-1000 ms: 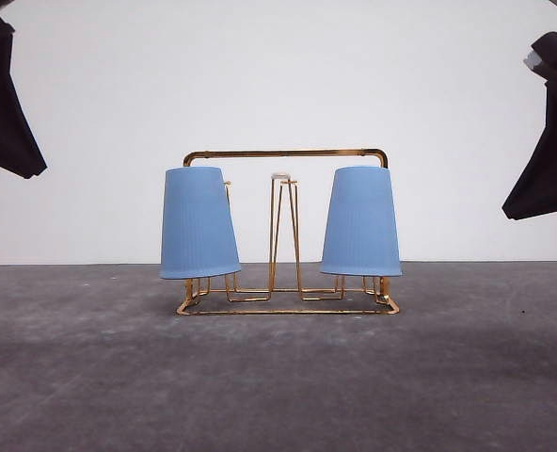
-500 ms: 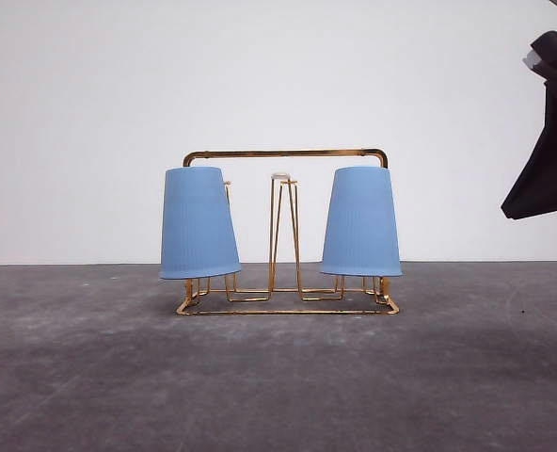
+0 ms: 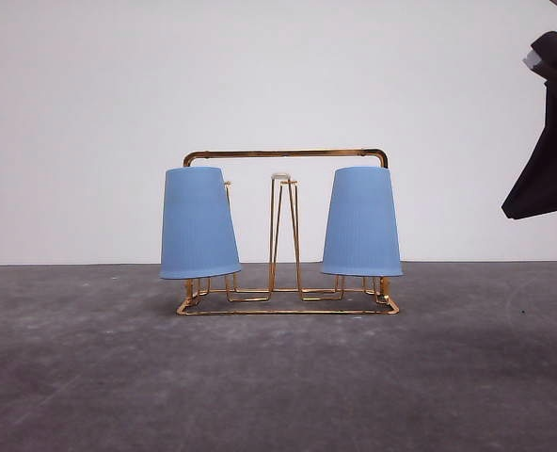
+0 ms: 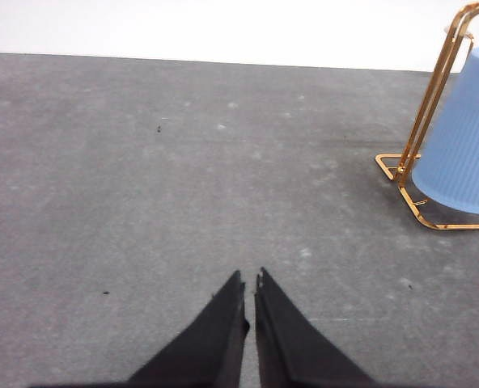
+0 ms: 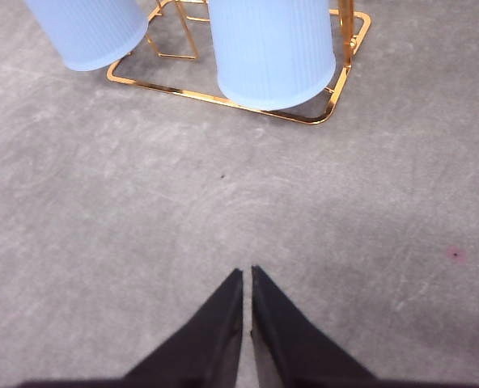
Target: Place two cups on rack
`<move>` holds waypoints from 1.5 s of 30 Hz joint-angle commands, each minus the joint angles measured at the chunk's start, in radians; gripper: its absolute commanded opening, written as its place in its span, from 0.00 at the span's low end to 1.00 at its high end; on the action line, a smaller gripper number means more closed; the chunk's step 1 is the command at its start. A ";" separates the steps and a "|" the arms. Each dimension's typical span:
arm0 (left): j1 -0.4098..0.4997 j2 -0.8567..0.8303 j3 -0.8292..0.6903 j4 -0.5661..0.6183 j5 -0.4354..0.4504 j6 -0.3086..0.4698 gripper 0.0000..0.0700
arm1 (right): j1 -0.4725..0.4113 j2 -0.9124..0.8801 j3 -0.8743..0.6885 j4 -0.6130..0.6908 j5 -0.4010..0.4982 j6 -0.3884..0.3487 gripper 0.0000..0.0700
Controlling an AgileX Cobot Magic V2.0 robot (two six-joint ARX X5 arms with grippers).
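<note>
Two light blue ribbed cups hang upside down on the gold wire rack (image 3: 286,153) in the middle of the table: one cup (image 3: 198,224) on its left side, the other cup (image 3: 361,222) on its right. The right wrist view looks down on both cups (image 5: 270,50) (image 5: 88,26) and the rack base (image 5: 308,119). My right gripper (image 5: 247,273) is shut and empty, clear of the rack, high at the right edge of the front view (image 3: 546,141). My left gripper (image 4: 249,280) is shut and empty, above bare table, with the rack (image 4: 427,105) and a cup (image 4: 464,145) off to one side.
The grey table (image 3: 278,386) runs open in front of the rack. A white wall (image 3: 278,75) stands behind it.
The left arm has gone out of the front view at the upper left. The right arm, the cups and the rack have stayed still.
</note>
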 commanded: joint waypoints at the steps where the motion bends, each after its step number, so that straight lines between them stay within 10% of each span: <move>1: 0.001 -0.017 -0.011 0.015 0.003 0.006 0.00 | 0.006 0.006 0.006 0.010 0.001 0.006 0.02; 35: 0.000 -0.021 -0.068 0.068 0.005 -0.009 0.00 | 0.008 -0.009 0.006 0.009 0.001 0.005 0.02; 40: 0.000 -0.021 -0.068 0.068 0.005 -0.009 0.00 | -0.004 -0.114 -0.014 -0.016 0.074 -0.158 0.02; 45: 0.000 -0.021 -0.068 0.068 0.005 -0.009 0.00 | -0.103 -0.362 -0.177 -0.006 0.141 -0.170 0.02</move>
